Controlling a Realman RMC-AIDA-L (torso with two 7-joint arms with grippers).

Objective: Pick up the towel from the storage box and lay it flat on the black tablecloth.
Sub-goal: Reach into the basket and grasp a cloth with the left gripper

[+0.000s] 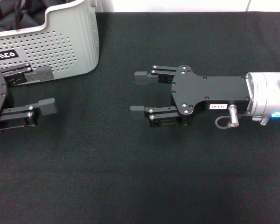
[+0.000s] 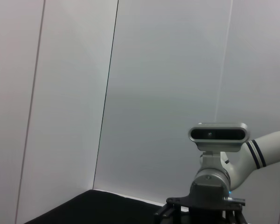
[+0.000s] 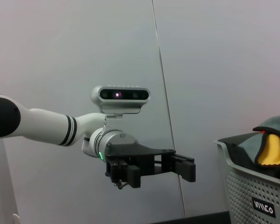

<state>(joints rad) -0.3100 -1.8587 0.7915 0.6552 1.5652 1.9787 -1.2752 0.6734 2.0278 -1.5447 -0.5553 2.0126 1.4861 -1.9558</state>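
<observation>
Plain pale panelled wall [image 2: 168, 93] with thin seams.

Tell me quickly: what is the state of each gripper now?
Left gripper: open, holding nothing, beside the box.
Right gripper: open, holding nothing, over the tablecloth.

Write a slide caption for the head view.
Both open claws, left and right, hover over the plain black tablecloth beside the perforated light grey plastic storage box.
</observation>
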